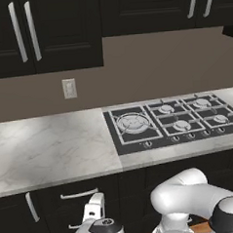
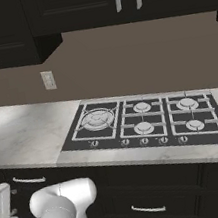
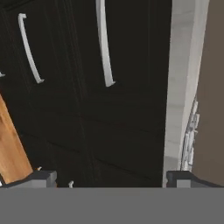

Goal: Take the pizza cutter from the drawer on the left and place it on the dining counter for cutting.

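Note:
The drawer is the top black front under the marble counter, left of the stove, and it is shut. Its curved silver bar handle shows in the left base view. In the rolled hand view the same handle runs beside the counter's pale edge. My gripper is open, its two dark fingertips wide apart with nothing between them. It hangs a short way in front of the drawer fronts. The pizza cutter is hidden, and the dining counter is out of view.
A similar black drawer front with its own handle lies just below the top one. The black gas stove sits in the marble counter. Dark wall cabinets hang above. Wooden floor shows under the hand.

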Tool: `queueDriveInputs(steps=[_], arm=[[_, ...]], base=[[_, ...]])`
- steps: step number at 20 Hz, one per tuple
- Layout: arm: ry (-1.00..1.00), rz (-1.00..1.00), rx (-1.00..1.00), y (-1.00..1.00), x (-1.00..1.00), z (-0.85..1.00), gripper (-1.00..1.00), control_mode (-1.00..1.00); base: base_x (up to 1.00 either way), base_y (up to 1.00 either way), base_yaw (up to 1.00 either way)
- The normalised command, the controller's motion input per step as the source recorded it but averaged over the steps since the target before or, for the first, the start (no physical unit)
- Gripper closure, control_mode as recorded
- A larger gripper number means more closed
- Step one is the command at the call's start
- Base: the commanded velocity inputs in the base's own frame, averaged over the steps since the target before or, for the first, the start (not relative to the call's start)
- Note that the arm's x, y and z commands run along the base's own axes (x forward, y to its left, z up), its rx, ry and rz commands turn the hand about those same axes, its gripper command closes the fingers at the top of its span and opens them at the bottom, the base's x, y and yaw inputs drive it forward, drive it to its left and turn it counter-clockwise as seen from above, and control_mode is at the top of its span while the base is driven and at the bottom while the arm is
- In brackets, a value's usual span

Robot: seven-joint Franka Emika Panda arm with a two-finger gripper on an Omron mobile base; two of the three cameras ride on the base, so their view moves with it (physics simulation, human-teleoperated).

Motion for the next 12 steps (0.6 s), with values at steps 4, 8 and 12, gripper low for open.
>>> queueDriveInputs(steps=[4,8,12], arm=[[-0.12,0.08,-0.02,0.13,0.09,-0.18,-1.0,-1.0],[-0.11,0.11,-0.03,0.07,0.24,-0.06,-1.0,-1.0],[-0.13,0.1,-0.03,0.04,0.28,-0.09,-1.0,-1.0]], base=[[0.0,0.0,0.0],[0.0,0.0,0.0],[0.0,0.0,0.0]])
